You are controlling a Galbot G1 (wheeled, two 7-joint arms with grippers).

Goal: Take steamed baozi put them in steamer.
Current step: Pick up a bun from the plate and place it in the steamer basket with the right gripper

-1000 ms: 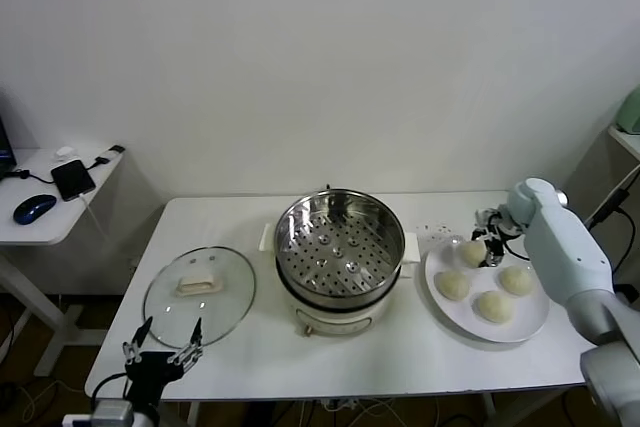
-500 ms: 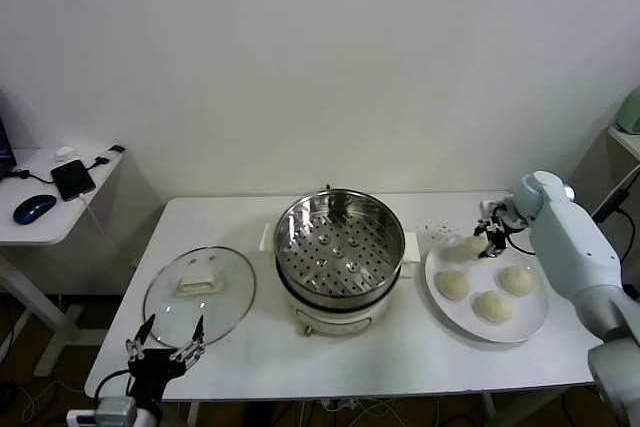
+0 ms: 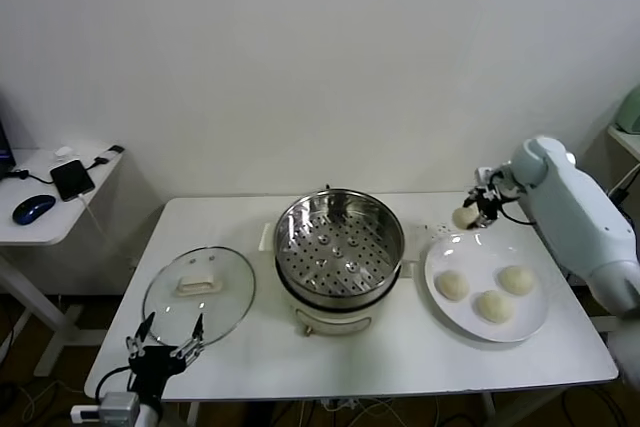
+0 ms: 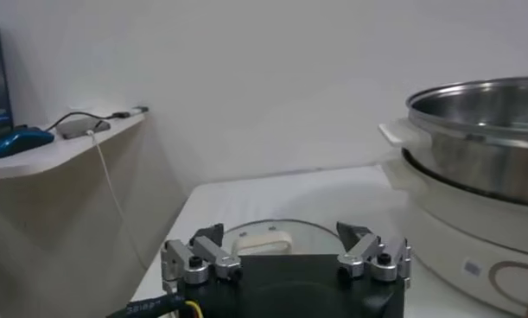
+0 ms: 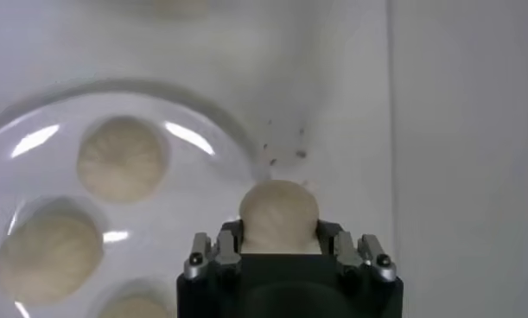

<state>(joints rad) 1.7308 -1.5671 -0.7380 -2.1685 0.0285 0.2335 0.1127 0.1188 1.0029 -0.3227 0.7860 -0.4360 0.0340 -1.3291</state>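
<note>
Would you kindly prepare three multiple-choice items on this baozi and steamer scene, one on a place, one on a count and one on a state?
1. Where does the glass lid lie?
A. On the steamer
B. On the table, on the robot's left of the steamer
C. On the plate

2. How many baozi rest on the plate?
A. Three
B. Four
C. Two

3. What is the state of the right gripper?
A. Open above the steamer
B. Open and resting on the plate
C. Shut on a baozi, held above the table

Answers:
1. B, the lid lies flat on the tabletop beside the open steamer.
2. A, three buns sit on the plate, and the fourth baozi is in the gripper.
3. C, the right wrist view shows the fingers clamping the bun on both sides, clear of the plate.
</note>
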